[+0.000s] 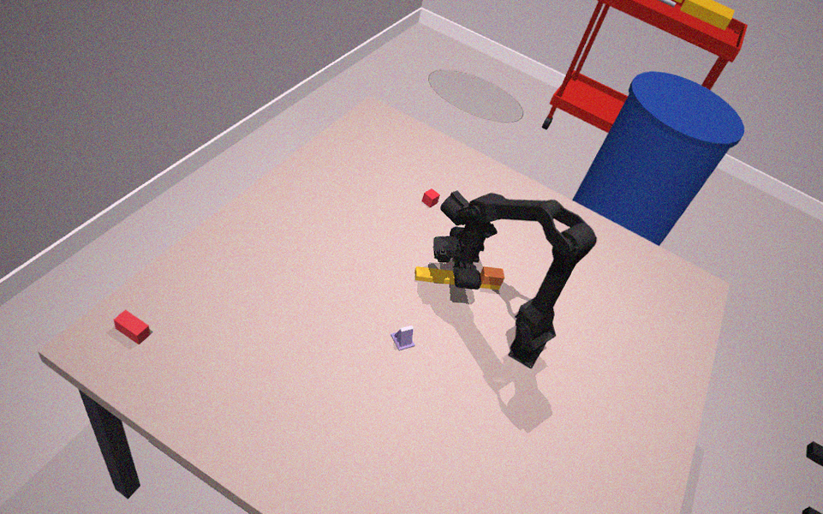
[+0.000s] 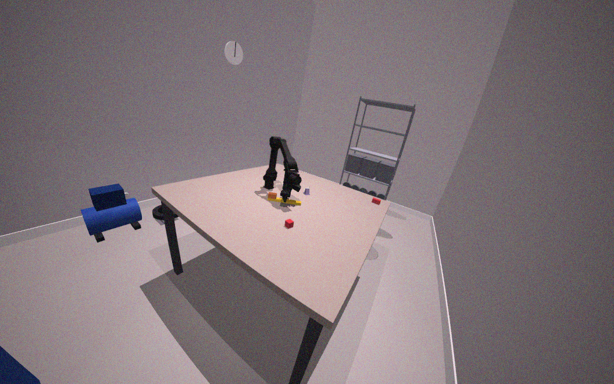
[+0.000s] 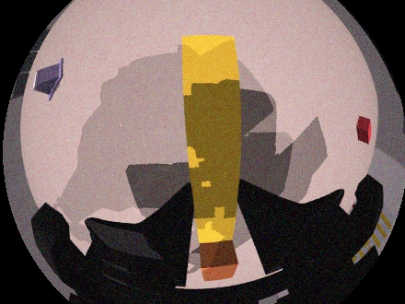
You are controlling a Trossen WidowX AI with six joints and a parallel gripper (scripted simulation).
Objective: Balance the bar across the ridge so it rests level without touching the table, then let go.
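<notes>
A yellow bar (image 1: 425,274) (image 2: 296,203) (image 3: 209,64) lies along the table (image 1: 283,399) (image 2: 253,235), on it or very close to it. An orange block (image 1: 492,274) (image 2: 272,195) (image 3: 219,272) sits on the bar's end nearer the arm's base. My gripper (image 1: 459,277) (image 2: 284,198) (image 3: 214,185) points down and is shut on the bar between its middle and the block, one finger on each side. The fingers hide part of the bar in the top and exterior views. The small purple ridge (image 1: 406,336) (image 2: 307,191) (image 3: 47,78) stands on the table apart from the bar, at the left in the wrist view.
A red cube (image 1: 430,197) (image 2: 288,223) (image 3: 364,129) lies on the table on the other side of the bar from the ridge. A longer red block (image 1: 131,326) (image 2: 376,200) lies far off near a table edge. A blue barrel (image 1: 658,162) stands beyond the table.
</notes>
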